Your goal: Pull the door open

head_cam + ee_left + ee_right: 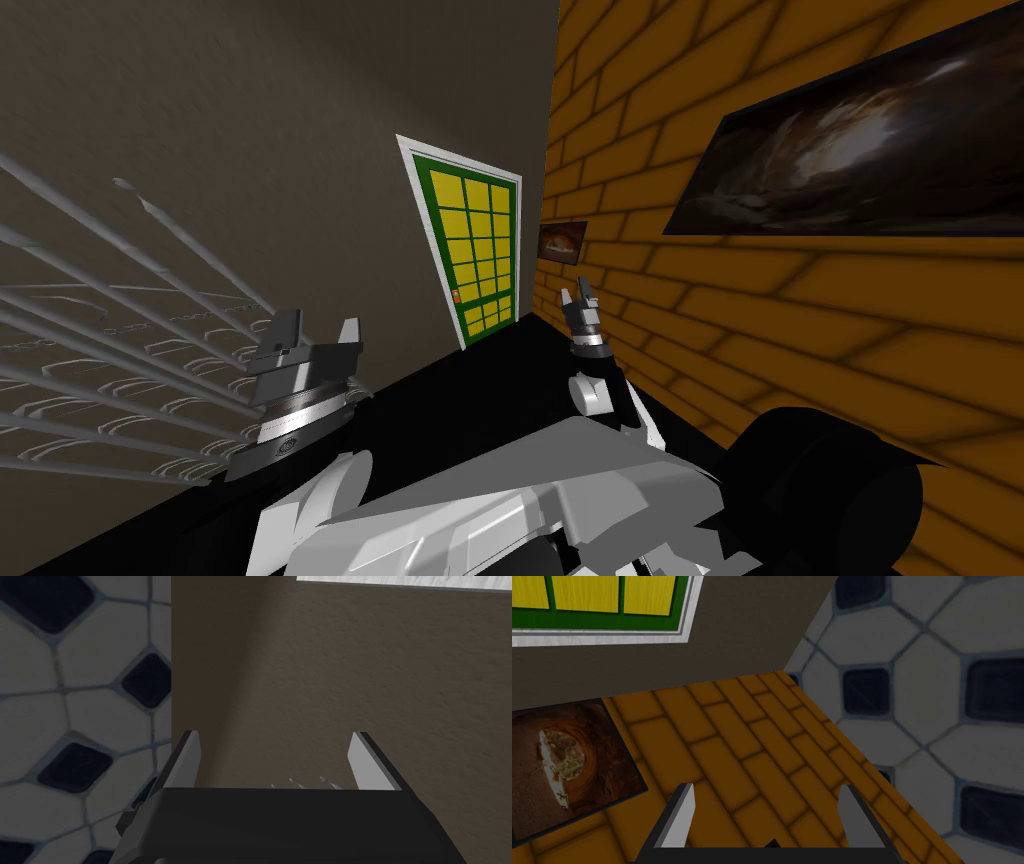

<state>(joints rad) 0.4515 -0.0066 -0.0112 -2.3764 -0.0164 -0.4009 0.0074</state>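
A green door [472,250] with yellow panes and a white frame stands in the grey-brown wall some way ahead; a small orange handle [455,296] sits on its left side. A corner of the door [612,601] also shows in the right wrist view, beyond the fingers. My right gripper [580,293] is raised in front of the orange brick wall, open and empty, well short of the door. My left gripper [318,335] is lifted at the left, open with nothing between its fingers [187,758].
An orange brick wall [800,330] runs close along my right, with a large dark picture [860,150] and a small picture [561,242] by the door. Grey slanted railing bars [110,300] stand on my left. The floor toward the door is a black area.
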